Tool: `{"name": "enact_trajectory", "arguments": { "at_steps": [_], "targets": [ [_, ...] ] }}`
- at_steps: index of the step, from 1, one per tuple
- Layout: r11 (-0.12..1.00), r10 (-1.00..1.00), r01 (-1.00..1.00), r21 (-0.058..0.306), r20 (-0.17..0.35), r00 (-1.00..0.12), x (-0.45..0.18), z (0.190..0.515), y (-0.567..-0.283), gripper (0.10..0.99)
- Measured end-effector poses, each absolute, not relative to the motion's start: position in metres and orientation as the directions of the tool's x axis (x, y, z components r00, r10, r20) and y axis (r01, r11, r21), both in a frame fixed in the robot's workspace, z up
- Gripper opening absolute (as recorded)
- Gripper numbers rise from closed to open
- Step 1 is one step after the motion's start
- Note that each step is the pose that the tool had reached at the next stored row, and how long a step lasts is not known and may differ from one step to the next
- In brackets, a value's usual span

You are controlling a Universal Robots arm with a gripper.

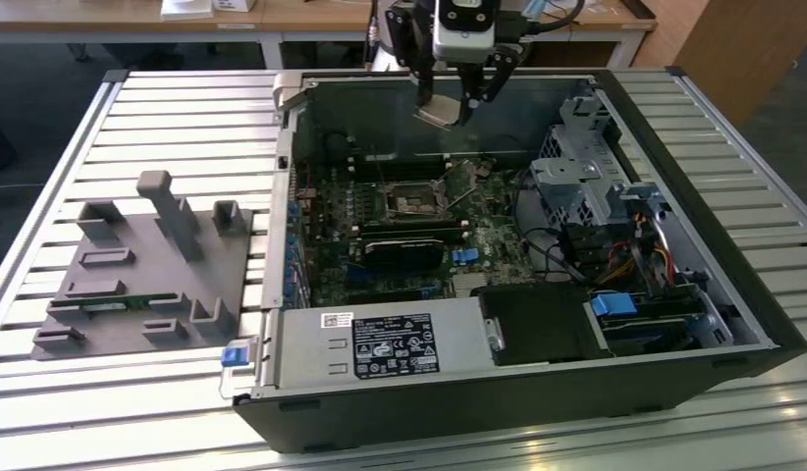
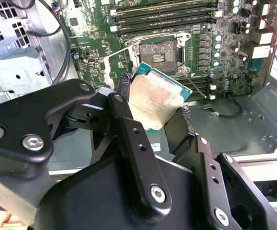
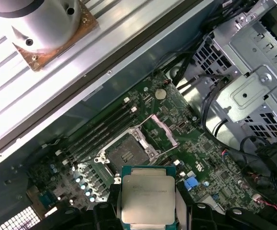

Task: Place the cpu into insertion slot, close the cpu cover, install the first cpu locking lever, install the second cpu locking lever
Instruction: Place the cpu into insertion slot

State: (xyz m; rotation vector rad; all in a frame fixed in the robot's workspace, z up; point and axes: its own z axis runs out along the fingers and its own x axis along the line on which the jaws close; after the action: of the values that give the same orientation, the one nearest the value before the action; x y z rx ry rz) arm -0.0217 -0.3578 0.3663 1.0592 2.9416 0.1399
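Holding the cpu by two opposite edges, the gripper is closed on it, well above the slot inside the open case. Seating it well likely means levelling it, squaring its edges to the slot, then lowering straight. The square chip has no long axis. Its metal top faces up, tilted.

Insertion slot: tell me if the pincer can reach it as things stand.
Probably yes: the pincer holds the cpu above the open case, the insertion slot lies bare, its cpu cover looks swung back, nothing between.
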Motion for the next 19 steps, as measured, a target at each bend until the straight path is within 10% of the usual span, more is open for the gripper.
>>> {"name": "enact_trajectory", "arguments": {
  "at_steps": [19],
  "targets": [
    [0.654, 0.753, 0.752, 0.088, 0.019, -0.657, -0.0218, 0.3662, -0.3578, 0.537]
  ]
}}
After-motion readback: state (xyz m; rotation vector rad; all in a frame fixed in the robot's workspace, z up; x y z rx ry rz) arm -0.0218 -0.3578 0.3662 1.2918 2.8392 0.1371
